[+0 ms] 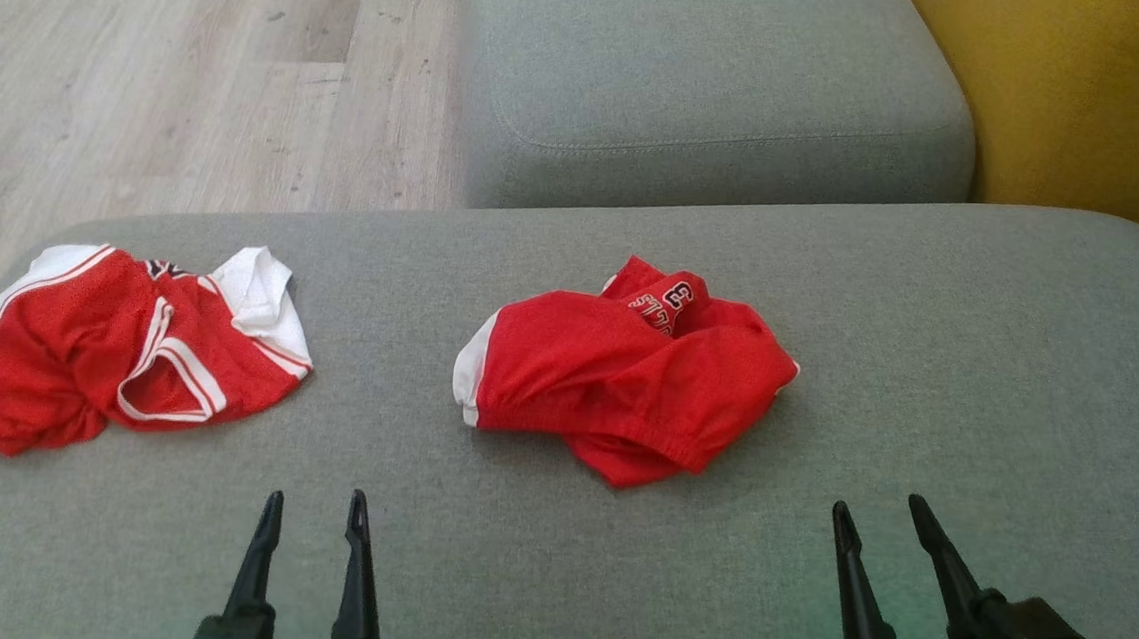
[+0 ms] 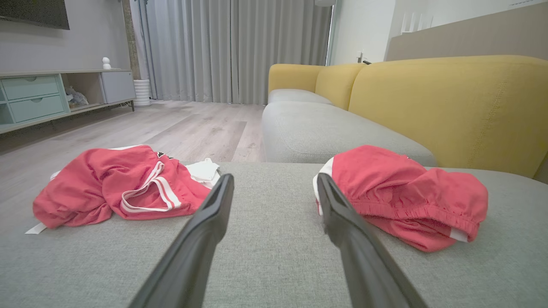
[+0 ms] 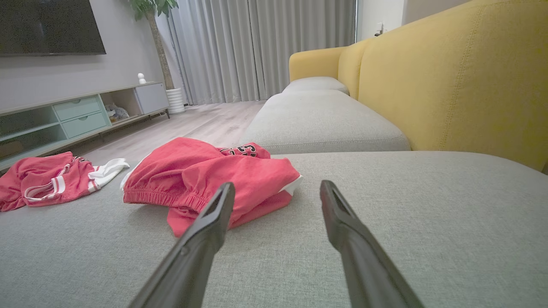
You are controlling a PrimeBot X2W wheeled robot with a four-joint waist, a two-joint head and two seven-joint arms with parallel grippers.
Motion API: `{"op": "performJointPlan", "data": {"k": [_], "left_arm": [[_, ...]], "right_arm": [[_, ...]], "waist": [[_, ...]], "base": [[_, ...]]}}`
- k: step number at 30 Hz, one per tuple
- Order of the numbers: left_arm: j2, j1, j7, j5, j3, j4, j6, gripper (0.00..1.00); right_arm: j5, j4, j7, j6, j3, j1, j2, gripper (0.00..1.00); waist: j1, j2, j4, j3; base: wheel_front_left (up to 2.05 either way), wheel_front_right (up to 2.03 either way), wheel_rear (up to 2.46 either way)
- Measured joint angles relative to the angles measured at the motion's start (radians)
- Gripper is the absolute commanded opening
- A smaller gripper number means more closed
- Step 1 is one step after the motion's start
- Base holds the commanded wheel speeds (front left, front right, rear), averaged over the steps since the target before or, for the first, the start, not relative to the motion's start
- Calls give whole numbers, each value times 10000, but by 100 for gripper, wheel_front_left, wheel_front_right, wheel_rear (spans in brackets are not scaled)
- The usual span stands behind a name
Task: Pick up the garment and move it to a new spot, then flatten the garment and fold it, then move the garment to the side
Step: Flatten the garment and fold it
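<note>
Left hand (image 1: 316, 494) and right hand (image 1: 877, 502) hover released, empty. Red mesh shorts (image 1: 625, 384) lie crumpled on the grey sofa seat (image 1: 976, 388) ahead, nearer the right hand. They look light, limp and slippery; I'd pinch the elastic waistband (image 1: 562, 427).

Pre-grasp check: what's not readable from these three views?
1. Print on the middle garment: head view, its own folds cover most of the lettering.
2. Outline of the middle garment: every view, bunched onto itself.
3. Part of the left garment: right wrist view, cut off by the left edge.
4. Contents of the TV cabinet: left wrist view, too small.
5. Base of the right gripper: head view, cut by the bottom edge.
</note>
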Motion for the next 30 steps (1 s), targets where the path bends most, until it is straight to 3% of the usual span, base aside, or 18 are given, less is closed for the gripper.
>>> {"op": "performJointPlan", "data": {"k": [6,14,21,30], "left_arm": [[10,76,0,-10,-267,267,-96,100],[27,-305,2,-217,-1563,1553,-878,100],[29,-2097,2,-562,-3494,3329,-1618,100],[10,-4725,0,-1231,-5106,4847,-1620,100]], "right_arm": [[0,2,0,0,117,-13,0,100],[-44,2,0,0,374,-226,0,100],[-282,0,0,0,639,-613,-6,100],[-278,-130,0,0,1039,-1684,-31,100]], "waist": [[0,0,-38,87],[0,0,-352,444],[2,0,-967,1017],[3,0,-1964,2254]], "base": [[0,0,0],[0,0,0],[0,0,0],[0,0,0]]}}
